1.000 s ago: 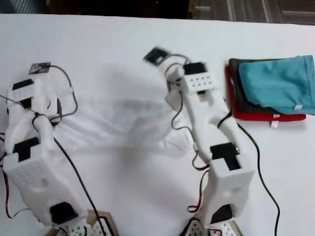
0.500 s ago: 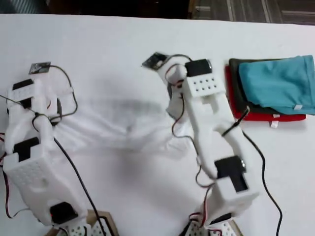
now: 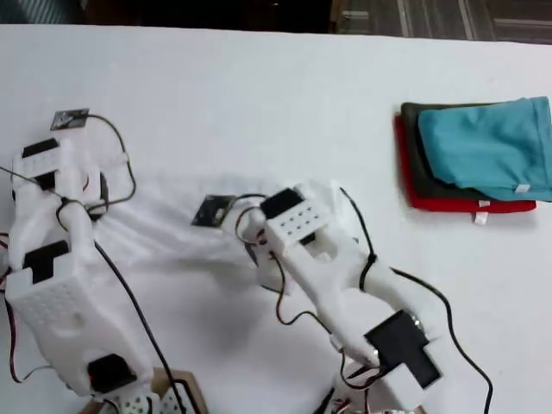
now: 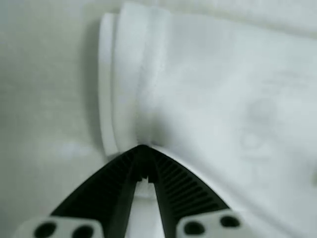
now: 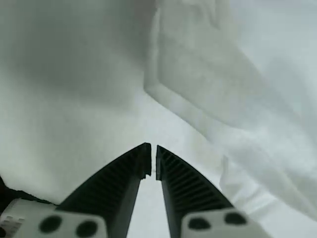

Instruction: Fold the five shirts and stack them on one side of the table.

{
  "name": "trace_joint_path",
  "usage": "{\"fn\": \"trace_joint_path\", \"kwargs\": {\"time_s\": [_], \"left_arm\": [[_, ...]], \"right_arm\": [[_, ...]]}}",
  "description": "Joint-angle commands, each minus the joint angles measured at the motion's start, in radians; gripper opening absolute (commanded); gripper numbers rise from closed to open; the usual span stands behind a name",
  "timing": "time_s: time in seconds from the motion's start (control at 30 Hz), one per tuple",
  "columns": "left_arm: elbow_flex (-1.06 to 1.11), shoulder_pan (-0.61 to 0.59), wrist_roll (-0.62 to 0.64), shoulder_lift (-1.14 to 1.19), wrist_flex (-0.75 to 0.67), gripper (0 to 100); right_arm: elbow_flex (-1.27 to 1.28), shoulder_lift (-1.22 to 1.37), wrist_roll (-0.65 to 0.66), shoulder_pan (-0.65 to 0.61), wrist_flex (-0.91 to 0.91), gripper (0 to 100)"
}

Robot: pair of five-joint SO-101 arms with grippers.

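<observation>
**Q:** What was shown at this stage of the task?

**A:** A rumpled white fabric shirt (image 3: pixel 168 226) was seen spread across the near middle of the white worktop (image 3: pixel 216 95), between the two arms. The black ridged left gripper (image 4: pixel 143 157) was clenched on a layered edge at the shirt's left end. The black ridged right gripper (image 5: pixel 152 154) was held just above the cloth, over the shirt's right half. Its jaws were drawn almost together, and nothing was seen pinched between them. A stack of folded shirts (image 3: pixel 470 155), teal over dark grey over red, was set at the right side of the worktop, well apart from the white shirt.

**Q:** How was the step in hand judged best carried out?

**A:** The white shirt was judged to be only partly folded, a turned-over flap being visible in the right wrist view. A firm, low hold by the left gripper was advised, so that the pinched end would serve as an anchor. The right gripper would have to be opened before being lowered onto a free edge. All layers of that edge were to be taken together, since a bite on a single layer would probably have pulled the fold apart. The edge was then best carried across in a low arc and laid flush, so that the cloth would not be dragged toward the stack.
</observation>
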Motion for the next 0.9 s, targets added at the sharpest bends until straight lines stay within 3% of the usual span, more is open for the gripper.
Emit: {"fn": "trace_joint_path", "kwargs": {"time_s": [0.0, 0.17, 0.37, 0.6, 0.7, 0.87], "left_arm": [[0.001, 0.011, 0.000, -0.006, -0.038, 3], [0.001, 0.011, 0.000, -0.006, -0.038, 3], [0.001, 0.011, 0.000, -0.006, -0.038, 3], [0.001, 0.011, 0.000, -0.006, -0.038, 3], [0.001, 0.011, 0.000, -0.006, -0.038, 3], [0.001, 0.009, 0.000, -0.006, -0.038, 3]], "right_arm": [[0.003, 0.028, 0.005, 0.012, -0.082, 2.1], [-0.029, 0.053, -0.012, 0.104, -0.243, 2.1], [-0.193, 0.064, -0.252, 0.148, -0.254, 2.1], [-0.209, 0.122, -0.258, 0.151, -0.392, 2.1], [-0.226, 0.099, -0.259, 0.163, -0.378, 2.1], [-0.261, -0.027, -0.256, 0.189, -0.191, 2.1]]}}
